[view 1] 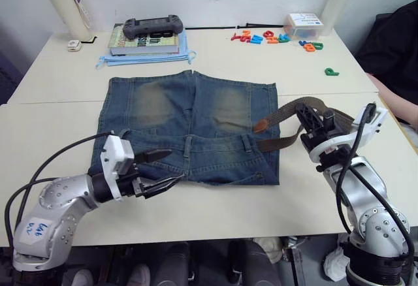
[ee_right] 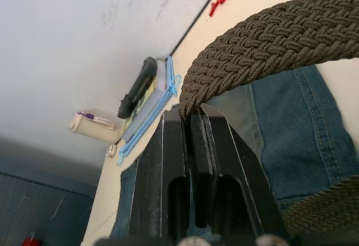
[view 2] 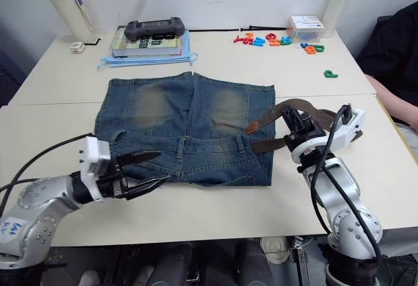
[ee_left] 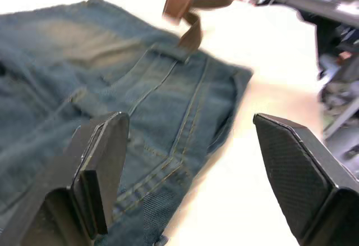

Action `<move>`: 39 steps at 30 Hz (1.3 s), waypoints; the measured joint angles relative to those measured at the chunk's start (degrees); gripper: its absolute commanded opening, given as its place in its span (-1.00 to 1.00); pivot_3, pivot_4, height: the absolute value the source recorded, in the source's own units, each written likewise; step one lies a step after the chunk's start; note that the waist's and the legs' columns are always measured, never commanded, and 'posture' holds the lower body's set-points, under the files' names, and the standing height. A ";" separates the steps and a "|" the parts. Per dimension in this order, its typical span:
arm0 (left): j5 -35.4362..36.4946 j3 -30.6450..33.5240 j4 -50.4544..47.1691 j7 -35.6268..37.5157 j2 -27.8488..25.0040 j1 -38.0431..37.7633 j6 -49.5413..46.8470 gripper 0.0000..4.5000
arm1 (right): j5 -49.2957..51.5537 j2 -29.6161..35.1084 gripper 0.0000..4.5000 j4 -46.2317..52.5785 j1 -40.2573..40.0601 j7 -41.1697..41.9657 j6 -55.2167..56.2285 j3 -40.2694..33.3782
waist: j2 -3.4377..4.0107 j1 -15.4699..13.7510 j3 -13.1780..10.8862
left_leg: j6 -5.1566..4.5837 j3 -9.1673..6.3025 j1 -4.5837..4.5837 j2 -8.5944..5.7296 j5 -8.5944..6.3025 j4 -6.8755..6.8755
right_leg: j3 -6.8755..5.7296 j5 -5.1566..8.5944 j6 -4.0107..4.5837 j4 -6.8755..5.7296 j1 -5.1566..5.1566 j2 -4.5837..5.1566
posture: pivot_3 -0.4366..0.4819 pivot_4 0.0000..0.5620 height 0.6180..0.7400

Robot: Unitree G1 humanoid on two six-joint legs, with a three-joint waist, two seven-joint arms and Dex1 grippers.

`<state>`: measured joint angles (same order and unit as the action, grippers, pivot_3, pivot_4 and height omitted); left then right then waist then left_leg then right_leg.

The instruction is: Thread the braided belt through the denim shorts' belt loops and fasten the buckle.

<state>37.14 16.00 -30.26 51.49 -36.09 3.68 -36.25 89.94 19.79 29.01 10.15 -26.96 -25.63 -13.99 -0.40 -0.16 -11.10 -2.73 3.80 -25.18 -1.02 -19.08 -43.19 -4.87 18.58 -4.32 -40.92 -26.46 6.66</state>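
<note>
A: How does the left arm sit?

B: It reaches in low from the near left corner of the surface (view 1: 59,123). The left claw (view 1: 160,168) points toward the shorts (view 1: 189,126), at the waistband's near left end, its two fingers spread wide and holding nothing. From the left wrist view one finger (ee_left: 106,156) hangs over the denim, the other over bare surface.

A: And the right arm?

B: It rises from the near right, elbow bent, wrist tipped toward the shorts. The right claw (view 2: 295,124) is closed on the belt (view 1: 307,103); the right wrist view shows the braid pinched between the two fingers and arching away above them.

A: Where does the belt run?

B: It loops in the air at the claw, just off the shorts' right edge. One end, a tan tip (view 1: 263,125), hangs in the air over the right leg. The other stretch reaches the waistband's right end and goes out of sight there, short of the front loop (view 1: 247,143) near the right side.

A: Anything hard to make out?

B: The buckle cannot be picked out; the claw and wrist cover part of the belt. Whether the belt goes on past the waistband's right end cannot be told.

A: What else is on the surface?

B: At the far edge a book (view 1: 145,43) lies on a blue sheet with a black controller (view 1: 152,26) on top, a bottle (view 1: 65,6) to its left. Coloured letters (view 1: 261,36) are scattered beside a small box (view 1: 302,23); its contents cannot be seen. A person's dark sleeve (view 1: 398,44) is cut off at the right.
</note>
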 measured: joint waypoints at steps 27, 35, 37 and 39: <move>0.62 -5.11 2.14 -3.06 -0.88 3.41 4.50 0.74 | -8.27 -5.43 -1.00 -4.97 1.24 1.16 -6.28 6.91 | 0.00 0.25 0.00 | -0.04 0.01 0.00 0.01 -0.04 0.01 | 0.04 0.00 0.01 0.01 -0.04 -0.01 | -0.05 -0.47 -0.19; -0.45 -7.46 2.34 -4.67 -0.72 5.89 4.54 0.74 | -11.13 -5.56 -1.00 -6.74 1.31 0.99 -9.82 7.49 | 0.00 0.28 0.00 | -0.03 0.02 -0.01 0.01 -0.03 0.02 | 0.04 0.00 0.01 0.00 -0.04 -0.01 | -0.05 -0.47 -0.19; -1.44 -8.83 2.72 -5.14 -0.39 6.66 4.79 0.74 | -11.89 -6.01 -1.00 -7.04 1.56 0.75 -11.00 8.68 | 0.00 0.30 0.00 | -0.03 0.02 0.00 0.01 -0.03 0.02 | 0.04 0.00 0.01 -0.01 -0.04 -0.01 | -0.05 -0.47 -0.19; -2.93 -10.86 3.09 -5.90 0.31 7.29 5.34 0.74 | -12.27 -7.67 -1.00 -7.59 1.83 -0.01 -12.10 9.47 | 0.00 0.29 0.00 | -0.03 0.02 -0.01 0.01 -0.03 0.02 | 0.04 0.00 0.01 -0.01 -0.04 -0.01 | -0.05 -0.47 -0.19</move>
<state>34.21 5.14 -27.17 45.60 -35.78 10.97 -30.91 77.67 12.12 21.42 11.97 -26.97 -37.73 -4.52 -0.40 0.13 -11.10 -2.76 3.82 -25.19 -1.01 -19.12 -43.17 -4.83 18.57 -4.31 -40.93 -26.50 6.64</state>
